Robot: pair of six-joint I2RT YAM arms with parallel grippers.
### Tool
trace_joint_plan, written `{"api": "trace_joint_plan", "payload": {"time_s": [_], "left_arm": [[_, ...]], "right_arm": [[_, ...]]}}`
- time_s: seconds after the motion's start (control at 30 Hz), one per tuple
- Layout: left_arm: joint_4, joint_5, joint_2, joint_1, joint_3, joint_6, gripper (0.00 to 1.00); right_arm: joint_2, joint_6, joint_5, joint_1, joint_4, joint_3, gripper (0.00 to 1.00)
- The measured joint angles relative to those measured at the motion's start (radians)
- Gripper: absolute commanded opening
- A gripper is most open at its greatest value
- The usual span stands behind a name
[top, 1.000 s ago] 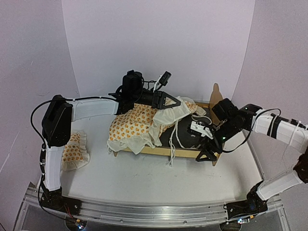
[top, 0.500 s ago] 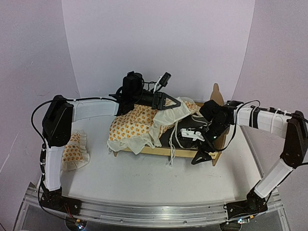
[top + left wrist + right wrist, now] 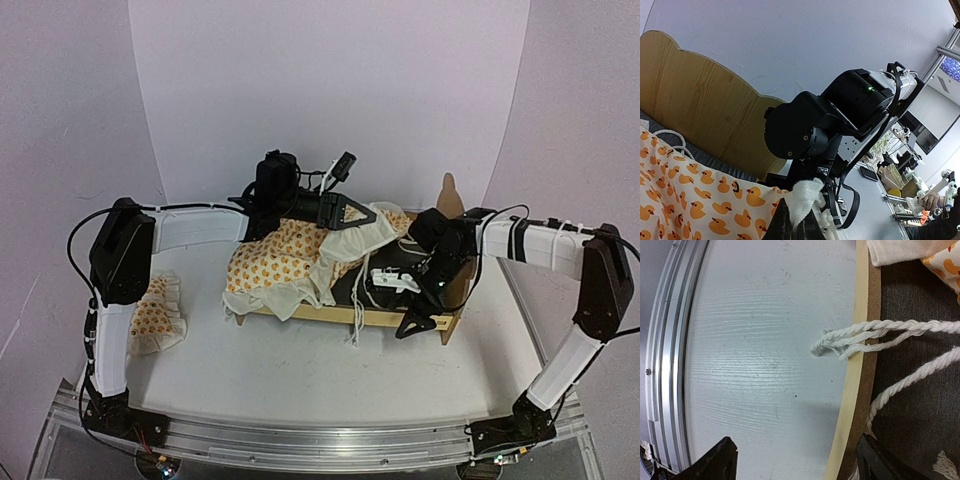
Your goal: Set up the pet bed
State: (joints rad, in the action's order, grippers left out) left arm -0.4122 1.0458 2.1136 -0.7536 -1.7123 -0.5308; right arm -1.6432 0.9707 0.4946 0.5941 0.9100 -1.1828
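The white table [image 3: 300,370] fills the top view, and the pet bed [image 3: 330,315] stands near its middle, long side across. Its wavy plywood headboard [image 3: 452,195] is upright at the 3 o'clock end.

The duck-printed mattress cover [image 3: 275,255] lies bunched over the bed's 9 o'clock half. It spills over the near rail there, and its cream underside is folded up toward the middle, leaving the dark grey base [image 3: 920,390] bare at the headboard end.

The left gripper [image 3: 375,212] reaches in from 11 o'clock, above the far edge of the bed. Its fingers are together on a tuft of the cover's cream cloth, as the left wrist view shows.

The right gripper [image 3: 425,322] comes in from 3 o'clock and points down at the near corner by the headboard. Its jaws stand apart and hold nothing — one fingertip is over the table, the other over the grey base, with the near side rail [image 3: 855,390] between them.

The small matching pillow [image 3: 157,315] lies on the table at 8 o'clock from the bed, well apart from it.

Twisted white cords [image 3: 875,332] trail across the grey base. One frayed end hangs over the side rail toward the table.
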Motion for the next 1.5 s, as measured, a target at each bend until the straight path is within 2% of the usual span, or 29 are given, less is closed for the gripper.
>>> {"api": "trace_joint_plan", "payload": {"time_s": [0.43, 0.63, 0.87, 1.37, 1.5], "left_arm": [[-0.01, 0.0, 0.001, 0.0, 0.0, -0.017, 0.0], [-0.014, 0.0, 0.001, 0.0, 0.0, -0.02, 0.0], [-0.029, -0.002, 0.016, 0.0, 0.0, -0.025, 0.0], [-0.066, -0.039, 0.052, -0.026, 0.085, -0.063, 0.0], [-0.082, -0.051, 0.069, -0.047, 0.089, -0.074, 0.0]], "right_arm": [[-0.078, -0.031, -0.103, 0.02, 0.01, -0.032, 0.76], [-0.08, -0.014, -0.151, 0.044, 0.024, -0.033, 0.7], [-0.093, 0.0, -0.206, 0.055, 0.05, -0.042, 0.7], [-0.192, -0.139, -0.402, 0.12, 0.043, -0.009, 0.82], [-0.184, -0.197, -0.43, 0.125, 0.047, -0.001, 0.94]]}}
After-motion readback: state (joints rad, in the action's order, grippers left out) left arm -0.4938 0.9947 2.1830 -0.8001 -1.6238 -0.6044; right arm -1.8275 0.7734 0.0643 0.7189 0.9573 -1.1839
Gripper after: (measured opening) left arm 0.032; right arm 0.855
